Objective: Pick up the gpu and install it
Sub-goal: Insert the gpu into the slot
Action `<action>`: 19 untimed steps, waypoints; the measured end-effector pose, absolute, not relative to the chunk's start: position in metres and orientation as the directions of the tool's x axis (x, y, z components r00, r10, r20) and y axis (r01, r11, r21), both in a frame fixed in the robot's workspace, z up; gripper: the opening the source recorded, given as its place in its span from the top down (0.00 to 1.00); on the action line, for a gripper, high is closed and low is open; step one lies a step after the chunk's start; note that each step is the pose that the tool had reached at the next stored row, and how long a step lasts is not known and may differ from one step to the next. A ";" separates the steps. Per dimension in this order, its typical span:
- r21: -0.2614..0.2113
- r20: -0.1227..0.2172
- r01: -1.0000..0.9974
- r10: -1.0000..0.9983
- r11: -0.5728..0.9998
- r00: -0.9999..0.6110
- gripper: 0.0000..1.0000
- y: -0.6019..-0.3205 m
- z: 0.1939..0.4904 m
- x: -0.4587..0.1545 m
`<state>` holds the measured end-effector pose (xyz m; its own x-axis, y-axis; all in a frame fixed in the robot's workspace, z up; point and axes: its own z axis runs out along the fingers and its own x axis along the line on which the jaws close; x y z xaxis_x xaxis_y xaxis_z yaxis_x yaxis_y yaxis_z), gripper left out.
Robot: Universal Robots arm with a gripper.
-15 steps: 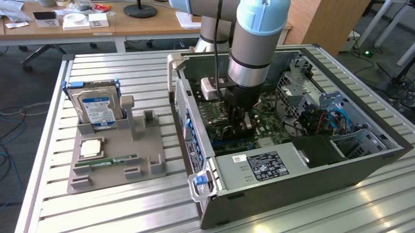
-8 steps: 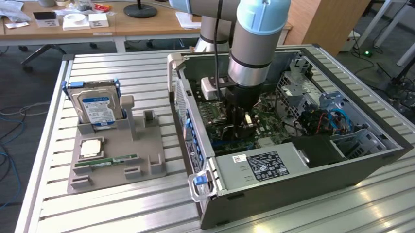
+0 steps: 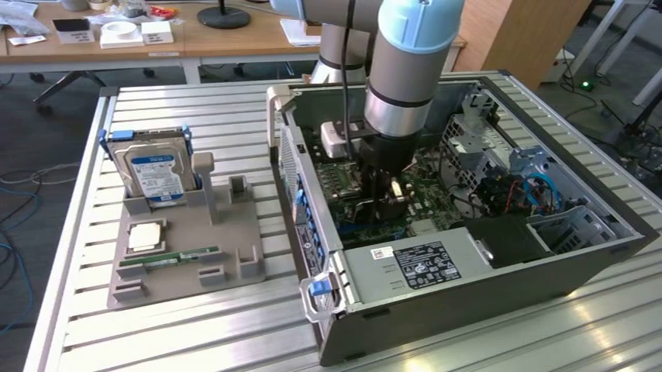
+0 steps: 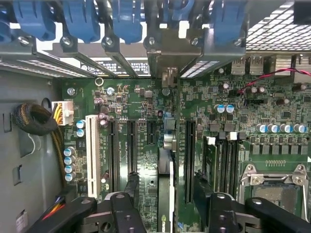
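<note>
Straddling the gpu point(image 4: 165, 189), the end effector point(image 4: 166, 194) stands with its jaws apart: each black finger point(image 4: 132, 187) sits clear of the card with a sliver of board showing between pad and card, so nothing is gripped. In the exterior view the end effector point(image 3: 385, 194) is lowered deep inside the open computer case point(image 3: 466, 271).

The gpu stands on edge in an expansion slot of the green motherboard point(image 4: 141, 136), seen edge-on as a thin dark strip, its far end running toward the slot brackets and blue latches point(image 4: 80, 22) at the case wall. It looks seated, though how fully cannot be told from this angle.

Judging by its build, the card is light, stiff and thin, with smooth flat faces that give a pinch little to bite on. It is fragile where components and edge contacts lie, and any twist would strain the slot. The best hold is across the two flat faces near the upper edge, about mid-length, pushing straight down.

Outside the case on the slatted counter point(image 3: 207, 325), a grey holder point(image 3: 176, 256) carries a blue-labelled hard drive point(image 3: 155, 170) and a green RAM stick point(image 3: 170, 258).
</note>
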<state>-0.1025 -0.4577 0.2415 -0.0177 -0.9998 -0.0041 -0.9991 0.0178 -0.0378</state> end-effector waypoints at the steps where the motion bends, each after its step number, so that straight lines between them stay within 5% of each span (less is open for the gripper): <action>1: -0.038 -0.004 -0.999 -1.000 0.018 -0.018 0.43 -0.458 0.243 -0.103; 19: -0.038 -0.004 -0.999 -1.000 0.018 -0.018 0.43 -0.458 0.279 -0.103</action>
